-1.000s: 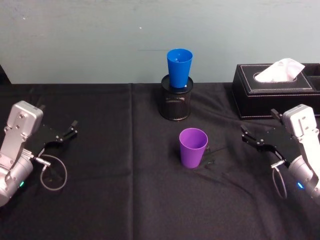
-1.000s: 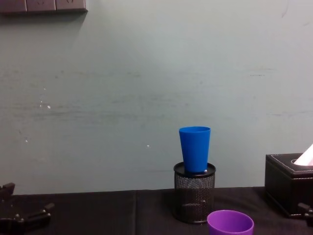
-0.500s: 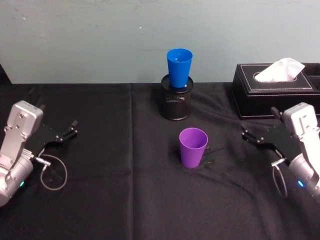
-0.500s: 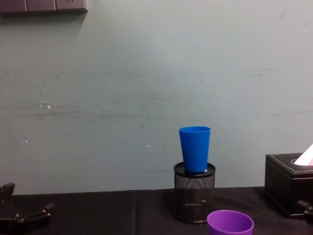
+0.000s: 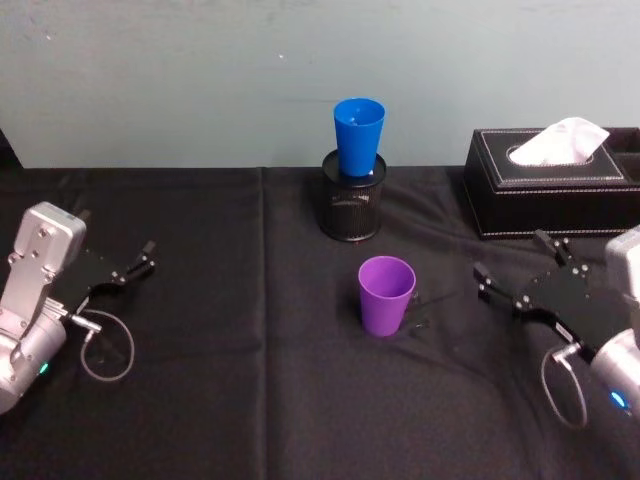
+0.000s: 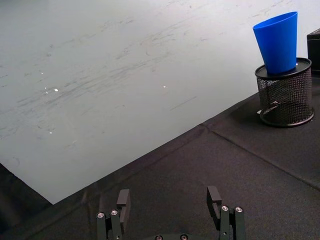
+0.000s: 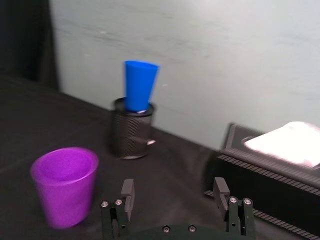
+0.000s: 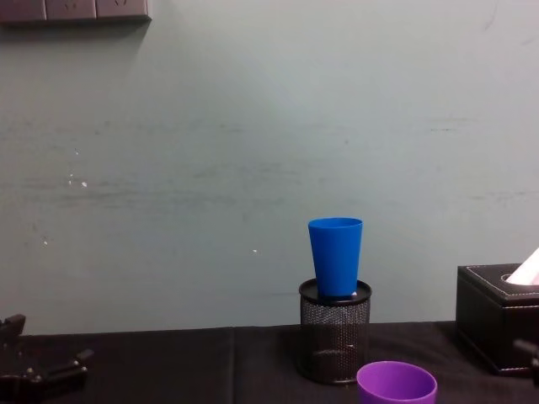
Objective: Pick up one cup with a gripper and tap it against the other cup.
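Blue cup [image 5: 358, 135] base visible on top of holder [image 5: 352, 212].

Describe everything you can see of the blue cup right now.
The blue cup is a smooth, tapered, plastic-looking tumbler, upright with its wide rim open upward. Its narrow base sits on the closed top of the black mesh pen holder at the back of the table. Nothing else touches it: the purple cup stands apart in front, and the left gripper and right gripper, both open, are off to the sides.
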Robot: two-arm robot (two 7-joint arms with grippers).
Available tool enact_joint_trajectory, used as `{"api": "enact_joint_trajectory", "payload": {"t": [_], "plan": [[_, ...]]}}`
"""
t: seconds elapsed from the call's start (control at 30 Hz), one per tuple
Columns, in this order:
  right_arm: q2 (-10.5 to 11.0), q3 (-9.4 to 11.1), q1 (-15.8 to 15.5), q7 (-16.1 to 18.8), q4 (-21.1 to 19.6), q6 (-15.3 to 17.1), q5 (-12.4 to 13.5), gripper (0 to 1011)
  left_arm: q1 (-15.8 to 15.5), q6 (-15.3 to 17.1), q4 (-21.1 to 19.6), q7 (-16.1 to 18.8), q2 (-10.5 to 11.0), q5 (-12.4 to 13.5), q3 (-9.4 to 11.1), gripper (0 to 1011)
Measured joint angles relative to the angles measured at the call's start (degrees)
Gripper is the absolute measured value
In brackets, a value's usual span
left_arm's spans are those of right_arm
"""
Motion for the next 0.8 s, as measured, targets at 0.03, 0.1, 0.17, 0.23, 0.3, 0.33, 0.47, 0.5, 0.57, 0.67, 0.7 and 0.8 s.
{"api": "enact_joint_trajectory", "payload": {"t": [0.03, 0.1, 0.17, 0.23, 0.3, 0.33, 0.47, 0.5, 0.57, 0.67, 0.7, 0.8], "plan": [[0.3, 0.2, -0.7, 1.0, -0.3, -0.3, 0.7, 1002, 0.0, 0.0, 0.0, 0.0, 0.0, 0.0, 0.0, 1000], [1.0, 0.3, -2.4, 4.3, -0.7, -1.6, 2.6, 1002, 0.0, 0.0, 0.0, 0.0, 0.0, 0.0, 0.0, 1000], [1.3, 0.2, -3.2, 6.3, -0.7, -2.5, 3.5, 1002, 0.0, 0.0, 0.0, 0.0, 0.0, 0.0, 0.0, 1000], [1.5, -0.1, -3.9, 8.4, -0.7, -3.6, 4.1, 1002, 0.0, 0.0, 0.0, 0.0, 0.0, 0.0, 0.0, 1000], [1.5, -0.7, -4.2, 11.0, -0.3, -4.9, 4.4, 1002, 0.0, 0.0, 0.0, 0.0, 0.0, 0.0, 0.0, 1000], [1.3, -1.0, -4.2, 11.7, -0.1, -5.2, 4.4, 1002, 0.0, 0.0, 0.0, 0.0, 0.0, 0.0, 0.0, 1000], [0.0, -2.3, -3.4, 14.6, 1.4, -6.0, 4.3, 1002, 0.0, 0.0, 0.0, 0.0, 0.0, 0.0, 0.0, 1000], [-0.8, -2.7, -2.8, 15.4, 2.2, -6.1, 4.2, 1002, 0.0, 0.0, 0.0, 0.0, 0.0, 0.0, 0.0, 1000], [-2.0, -3.1, -1.8, 16.2, 3.3, -6.1, 4.1, 1002, 0.0, 0.0, 0.0, 0.0, 0.0, 0.0, 0.0, 1000], [-3.3, -3.5, -0.6, 17.0, 4.5, -6.0, 4.0, 1002, 0.0, 0.0, 0.0, 0.0, 0.0, 0.0, 0.0, 1000], [-4.2, -3.7, 0.3, 17.6, 5.3, -5.8, 4.1, 1002, 0.0, 0.0, 0.0, 0.0, 0.0, 0.0, 0.0, 1000], [-6.0, -3.8, 2.0, 19.1, 7.2, -4.7, 5.3, 1002, 0.0, 0.0, 0.0, 0.0, 0.0, 0.0, 0.0, 1000]]}}
